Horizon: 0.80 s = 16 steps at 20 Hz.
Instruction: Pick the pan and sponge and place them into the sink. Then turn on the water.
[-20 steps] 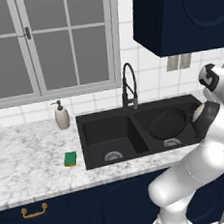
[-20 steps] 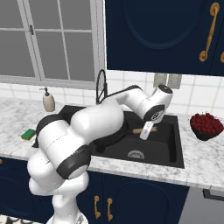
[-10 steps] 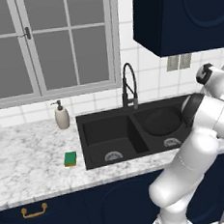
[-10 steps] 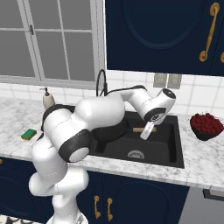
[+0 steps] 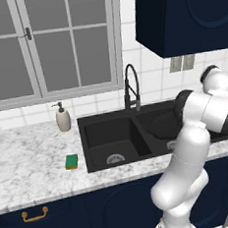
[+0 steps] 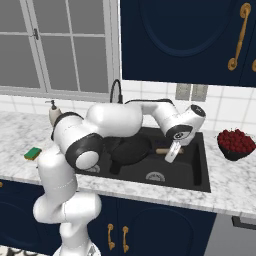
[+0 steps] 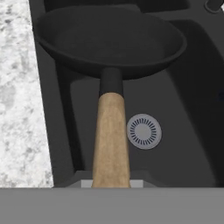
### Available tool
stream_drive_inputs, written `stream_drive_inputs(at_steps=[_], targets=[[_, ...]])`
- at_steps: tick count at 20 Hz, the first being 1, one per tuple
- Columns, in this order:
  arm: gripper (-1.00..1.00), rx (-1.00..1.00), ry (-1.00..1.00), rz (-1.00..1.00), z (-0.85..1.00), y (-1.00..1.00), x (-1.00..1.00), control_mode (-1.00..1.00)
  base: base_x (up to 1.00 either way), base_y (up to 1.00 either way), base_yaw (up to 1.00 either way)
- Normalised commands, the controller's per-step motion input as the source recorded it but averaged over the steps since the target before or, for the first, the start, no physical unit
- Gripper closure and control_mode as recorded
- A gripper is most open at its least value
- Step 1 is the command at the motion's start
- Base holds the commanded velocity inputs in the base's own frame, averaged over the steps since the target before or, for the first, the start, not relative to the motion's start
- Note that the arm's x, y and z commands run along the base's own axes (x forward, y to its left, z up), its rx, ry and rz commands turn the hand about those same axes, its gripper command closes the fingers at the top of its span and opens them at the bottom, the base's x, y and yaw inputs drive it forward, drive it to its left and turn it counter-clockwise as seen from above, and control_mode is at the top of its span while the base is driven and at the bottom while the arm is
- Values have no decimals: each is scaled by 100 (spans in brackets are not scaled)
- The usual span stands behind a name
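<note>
Black pan (image 6: 131, 150) hangs over the sink's (image 6: 199, 172) right basin, plenty of room underneath, rim near the counter (image 7: 17, 109) edge. Gripper (image 6: 171, 151) points down, clamped on its wooden handle. Sponge (image 5: 71, 161) sits left of the sink.

base views flank sink (image 5: 137, 133) (shared); hand view close above

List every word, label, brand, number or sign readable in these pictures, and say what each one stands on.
None: no readable text anywhere.
soap bottle: plain, no label.
sponge: no print.
pan: no mark on the black bowl or the wooden handle.
sink: no marking; the drain shows only slots.
wall plates: blank.
cabinet doors: plain, with brass handles.
</note>
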Motion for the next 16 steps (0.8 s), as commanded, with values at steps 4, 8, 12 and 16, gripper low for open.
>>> stream_drive_inputs(at_steps=[4, 8, 12, 16], targets=[[100, 0, -2, 0, -7, -44, 0, -100, 0, 0, 0], [100, 0, 0, 0, -1, -23, 1, -100, 0, 0, 0], [100, 0, 0, 0, -2, 0, 15, -100, 0, 0, 0], [100, 0, 0, 0, -28, 0, 32, -100, 0, 0, 0]])
